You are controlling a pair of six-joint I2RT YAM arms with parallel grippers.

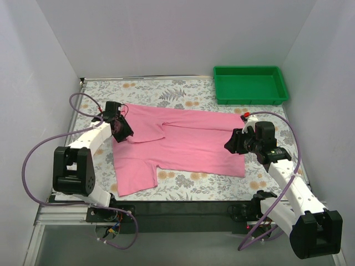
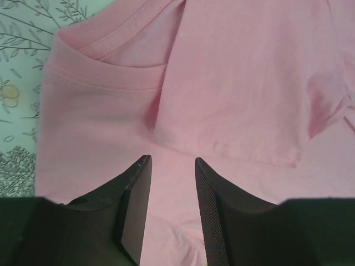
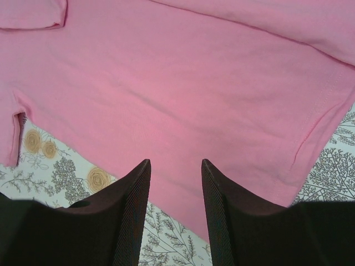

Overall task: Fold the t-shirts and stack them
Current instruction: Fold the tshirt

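Pink t-shirt [image 1: 188, 143], left hand [image 2: 172, 159] parted near collar [image 2: 111, 78], right hand [image 3: 176, 162] parted at hem [image 3: 324, 124], tray [image 1: 249, 101] overhead only

The flowered surface [image 1: 150, 91] before me carries a pink shirt [image 1: 188, 145], spread flat with one sleeve folded in. A green tray [image 1: 250, 101] sits apart, beyond the shirt's right end.

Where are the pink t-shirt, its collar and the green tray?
pink t-shirt [image 1: 191, 144]: top external view, middle of its body.
collar [image 2: 105, 79]: left wrist view, on the stitched neck band.
green tray [image 1: 250, 101]: top external view, on its near wall.
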